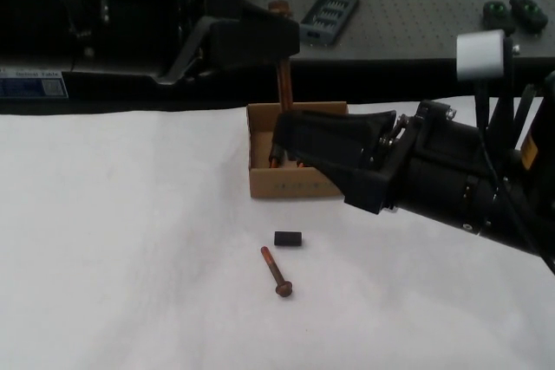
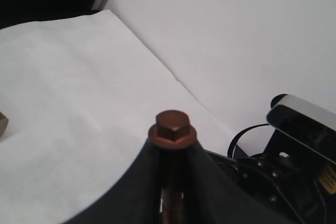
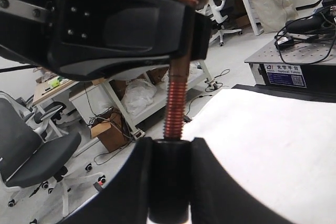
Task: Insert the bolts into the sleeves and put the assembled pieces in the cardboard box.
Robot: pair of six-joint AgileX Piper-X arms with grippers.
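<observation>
Currently my left pincer (image 1: 279, 41) is clamping the held bolt (image 3: 176, 98) just under its hex head, with the shank hanging upright and the threads pointing down. My right pincer (image 3: 169, 148) is gripping the black sleeve (image 3: 168, 182) directly beneath. The thread end is meeting the sleeve's mouth; I cannot tell how deep it is sitting.

The right wrist view is giving the whole join: head, thread and sleeve in one line. The left wrist view is looking down on the hex head poking up between my fingers (image 2: 210, 192), with the right arm's body beyond. The high view is adding the surroundings. Both pincers are hovering over the cardboard box (image 1: 286, 186), where copper-coloured pieces (image 1: 276, 160) are lying, partly hidden by my right pincer. A spare sleeve (image 1: 288, 237) and a spare bolt (image 1: 276, 270) are lying on the white sheet (image 1: 130, 240), near each other and not touching.

Pose: my left arm is sitting high, coming from the far left. My right arm is sitting low, coming from the right.
</observation>
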